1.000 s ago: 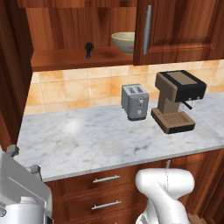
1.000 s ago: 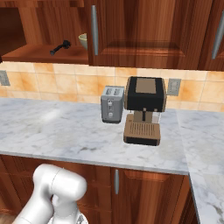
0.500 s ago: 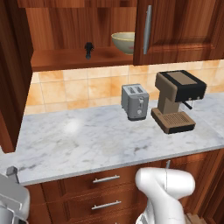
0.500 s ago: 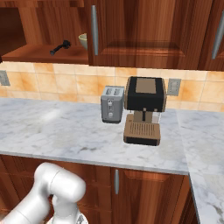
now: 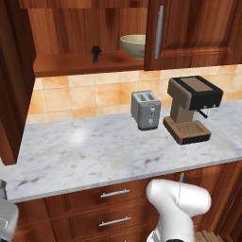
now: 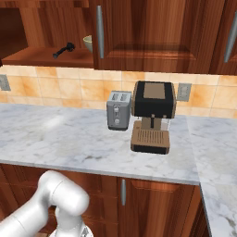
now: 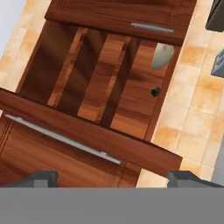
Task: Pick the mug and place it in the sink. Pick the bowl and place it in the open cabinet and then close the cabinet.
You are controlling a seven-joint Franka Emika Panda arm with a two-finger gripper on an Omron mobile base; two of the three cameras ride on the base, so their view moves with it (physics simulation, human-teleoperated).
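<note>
The arm's grey bit at the bottom left of the left base view has slid left since b4. Nothing but the arm moved. The bowl (image 5: 133, 45) sits on the cabinet (image 5: 71, 64) shelf, so that part looks done. Door still open, needs shutting. The gripper (image 7: 112, 176) is open w/ nothing in it, facing the open door.
</note>
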